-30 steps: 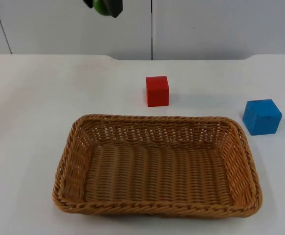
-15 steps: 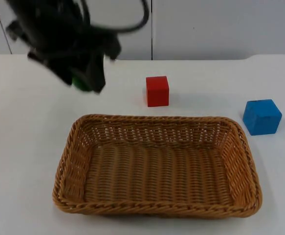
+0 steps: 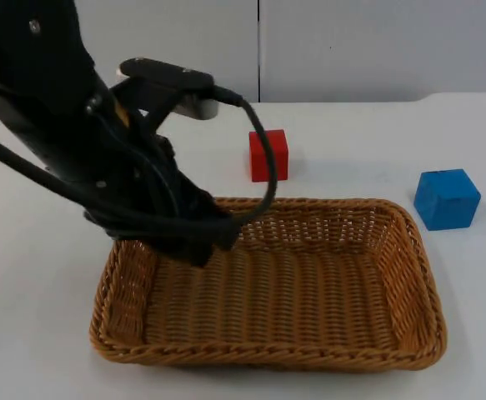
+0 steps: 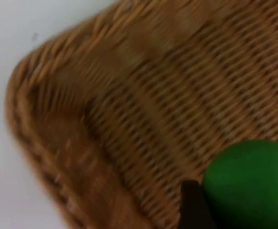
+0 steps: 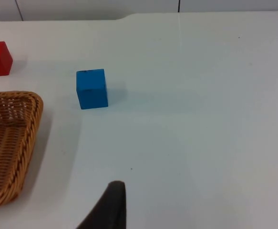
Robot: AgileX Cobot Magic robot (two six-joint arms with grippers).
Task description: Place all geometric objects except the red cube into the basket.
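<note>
- Since a second ago the left gripper has swung down over the basket, clamped on the green ball.
- Basket floor lies directly beneath.
- Blue cube sits at basket's two o'clock; right gripper waits nearer, fingers unreadable.

The basket sits on the table at the near middle. Behind its far rim stands one cube, just apart from it. A second cube stands on the table just beside the basket's far right corner. The left gripper hangs over the basket's left end, a ball between its fingers.
</note>
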